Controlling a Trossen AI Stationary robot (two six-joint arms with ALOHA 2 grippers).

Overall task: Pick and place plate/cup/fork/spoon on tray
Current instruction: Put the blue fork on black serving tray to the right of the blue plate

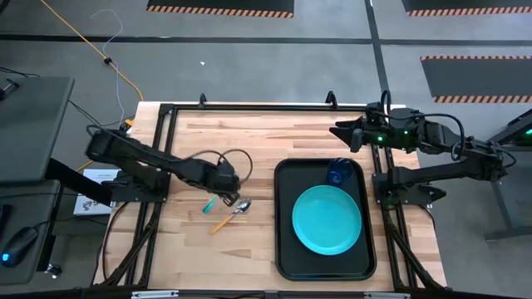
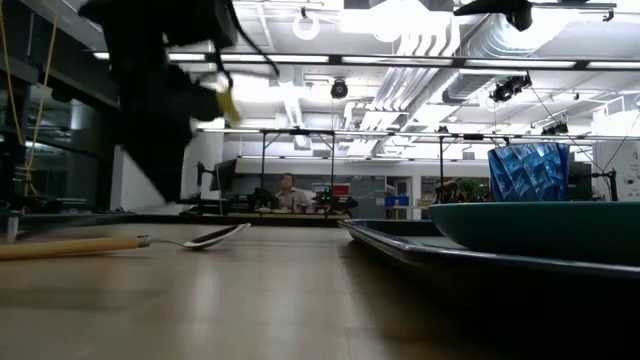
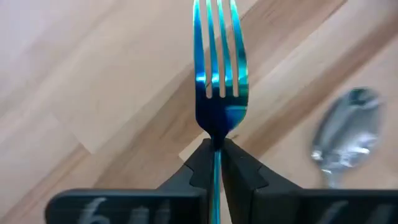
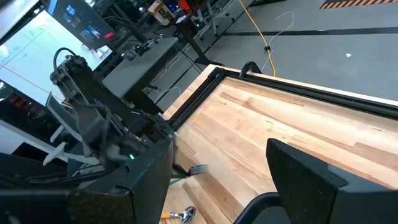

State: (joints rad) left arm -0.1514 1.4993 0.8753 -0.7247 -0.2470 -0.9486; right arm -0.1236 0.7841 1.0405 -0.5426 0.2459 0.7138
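Note:
My left gripper (image 1: 229,189) (image 3: 216,144) stands over the table's middle, left of the tray, shut on the fork (image 3: 217,68), whose teal handle (image 1: 211,203) shows beside it. The spoon (image 1: 233,214) lies flat on the wood just near of it, its metal bowl (image 3: 348,137) toward the tray and its orange handle (image 2: 70,245) away. The black tray (image 1: 284,249) holds the turquoise plate (image 1: 327,218) and, at its far end, the upright blue cup (image 1: 338,173) (image 2: 528,172). My right gripper (image 1: 339,133) (image 4: 221,144) is open and empty, beyond the tray's far end. My left gripper pinches the fork at its neck (image 3: 216,138), just behind the metal head, between its two fingers. The tines stick out past the fingertips, and the handle runs back between the fingers. The fork is clear of the table.
Bare wood lies left of and beyond the tray. A black metal frame (image 1: 158,149) runs along the table's left, far and right edges. A cable (image 1: 237,158) loops over the left arm's wrist.

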